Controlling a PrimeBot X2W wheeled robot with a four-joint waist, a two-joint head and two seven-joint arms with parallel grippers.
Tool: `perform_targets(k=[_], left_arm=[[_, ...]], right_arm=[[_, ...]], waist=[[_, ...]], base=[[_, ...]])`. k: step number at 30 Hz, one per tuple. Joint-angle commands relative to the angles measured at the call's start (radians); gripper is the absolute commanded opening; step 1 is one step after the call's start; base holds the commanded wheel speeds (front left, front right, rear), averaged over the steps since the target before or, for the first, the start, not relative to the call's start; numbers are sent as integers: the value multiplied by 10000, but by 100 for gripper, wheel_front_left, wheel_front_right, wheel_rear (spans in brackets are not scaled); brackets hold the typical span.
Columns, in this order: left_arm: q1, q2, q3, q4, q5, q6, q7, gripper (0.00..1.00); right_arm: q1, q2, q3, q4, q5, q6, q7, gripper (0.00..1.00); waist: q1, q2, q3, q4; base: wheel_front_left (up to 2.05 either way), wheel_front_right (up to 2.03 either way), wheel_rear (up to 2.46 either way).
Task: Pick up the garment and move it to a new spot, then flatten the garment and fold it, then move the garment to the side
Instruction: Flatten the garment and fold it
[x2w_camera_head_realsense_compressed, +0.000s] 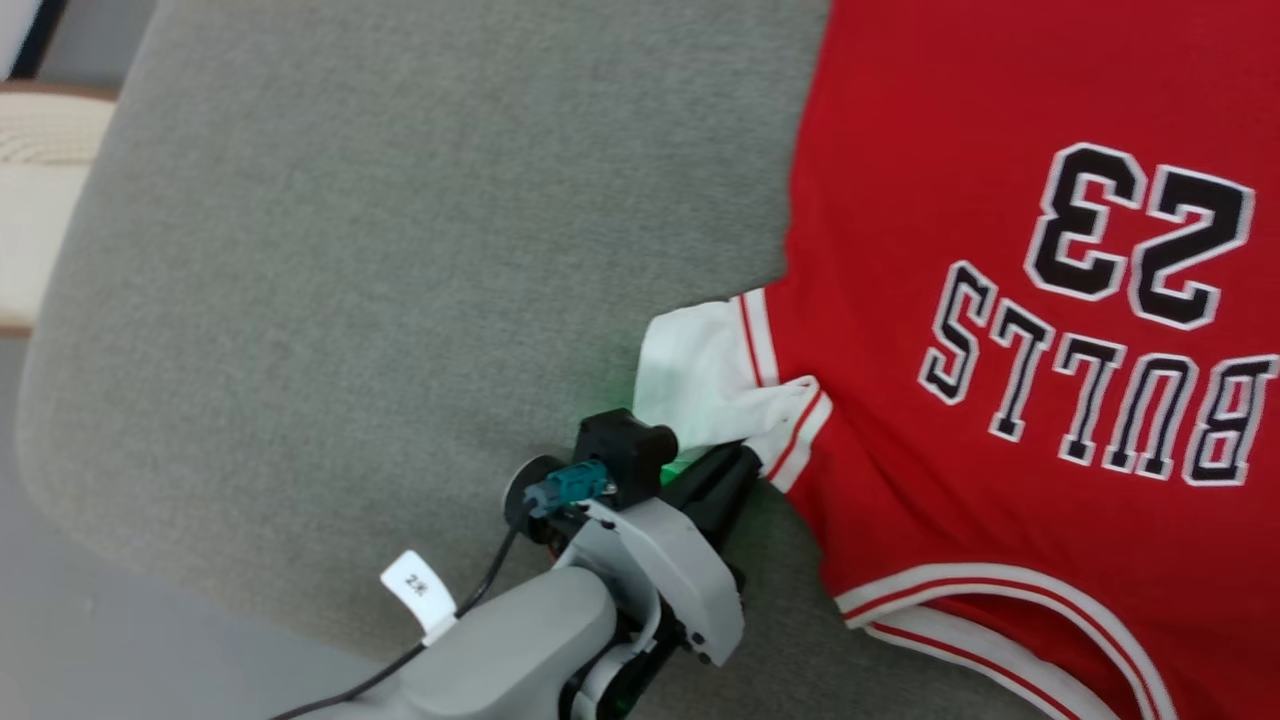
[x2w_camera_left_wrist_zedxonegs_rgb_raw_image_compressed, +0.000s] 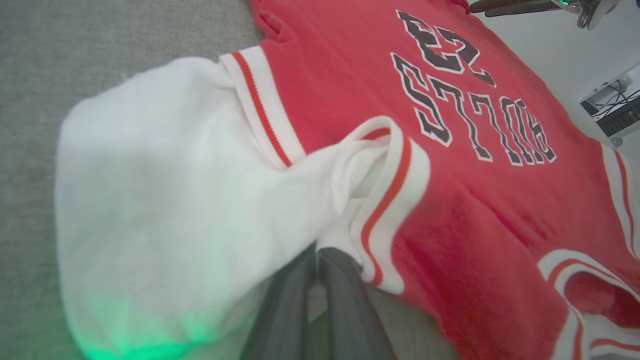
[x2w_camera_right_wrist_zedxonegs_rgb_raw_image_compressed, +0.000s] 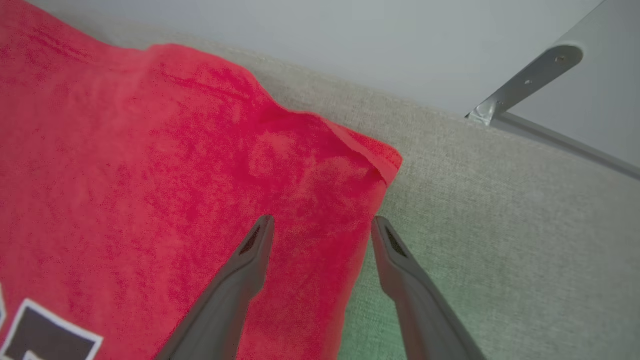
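Observation:
The garment (x2w_camera_head_realsense_compressed: 960, 250) is a red jersey with white sleeves and a black "23", spread on a grey cushioned surface (x2w_camera_head_realsense_compressed: 400, 250). My left gripper (x2w_camera_head_realsense_compressed: 745, 462) is shut on the garment's white sleeve (x2w_camera_head_realsense_compressed: 700, 375) near its striped cuff. In the left wrist view the two fingers (x2w_camera_left_wrist_zedxonegs_rgb_raw_image_compressed: 340, 280) press together where the garment (x2w_camera_left_wrist_zedxonegs_rgb_raw_image_compressed: 350, 90) sleeve (x2w_camera_left_wrist_zedxonegs_rgb_raw_image_compressed: 165, 200) bunches. In the right wrist view my right gripper (x2w_camera_right_wrist_zedxonegs_rgb_raw_image_compressed: 322, 225) is open above a red corner of the garment (x2w_camera_right_wrist_zedxonegs_rgb_raw_image_compressed: 175, 175), one fingertip over the cloth and the other near its edge.
The grey cushion's rounded edge (x2w_camera_head_realsense_compressed: 60, 400) drops to a pale floor at the left. A metal bracket (x2w_camera_right_wrist_zedxonegs_rgb_raw_image_compressed: 525, 85) stands beyond the cushion in the right wrist view. A white tag (x2w_camera_head_realsense_compressed: 418, 590) hangs on my left arm's cable.

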Motion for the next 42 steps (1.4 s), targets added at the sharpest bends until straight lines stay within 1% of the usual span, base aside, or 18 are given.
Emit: perform_targets(k=[1,4,8,10,14,15,16,17,20,25,31,35,38,42], left_arm=[[223,323,-112,641,-22,185,234,0],[298,342,-197,781,-5,142,241,0],[346,379,-263,925,-16,182,403,0],[367,407,-355,984,-24,169,586,0],[358,414,-345,1015,-96,158,608,0],[339,417,-330,1037,-108,163,610,0],[338,420,-299,1075,-148,166,610,0],[346,433,-283,1119,-179,162,613,0],[391,502,-214,1234,-241,154,608,0],[474,645,-124,1370,-317,150,571,0],[710,977,42,1554,-520,136,522,0],[964,1199,143,1601,-688,166,506,0],[1147,1367,195,1583,-788,221,508,0],[1305,1545,196,1488,-829,259,520,0]], right_arm=[[-242,0,-61,369,26,-12,359,100],[-567,112,-130,1066,-196,-12,954,100],[-782,271,-258,1870,-539,-12,1295,100],[-872,354,-307,2173,-721,-12,1304,100],[-1031,443,-498,2799,-1023,-12,1071,100],[-1075,468,-486,2905,-1155,-12,979,47],[-1066,528,-474,2979,-1214,-13,877,17],[-1079,597,-500,3040,-1237,-12,822,0],[-1100,768,-559,3092,-1263,-12,568,0],[-1005,905,-574,2805,-1037,-9,296,0],[-225,929,-312,1963,-384,-10,350,0],[756,732,-80,959,370,-10,452,0],[1597,348,165,42,846,-13,507,0],[2678,-58,78,-1041,1518,-13,350,0]], waist=[[0,-1,296,405],[0,-1,323,541],[0,-1,392,670],[0,-1,441,721],[0,-1,538,782],[0,-1,551,783],[0,-1,550,773],[0,-1,533,748],[0,-1,431,611],[0,-1,175,329],[0,-1,-363,-293],[0,-1,-747,-768],[0,-1,-1003,-1080],[0,-1,-1297,-1438]], base=[[0,0,0],[0,0,0],[0,0,0],[0,0,0],[0,0,0],[0,0,0],[0,0,0],[0,0,0],[0,0,0],[0,0,0],[0,0,0],[0,0,0],[0,0,0],[0,0,0]])
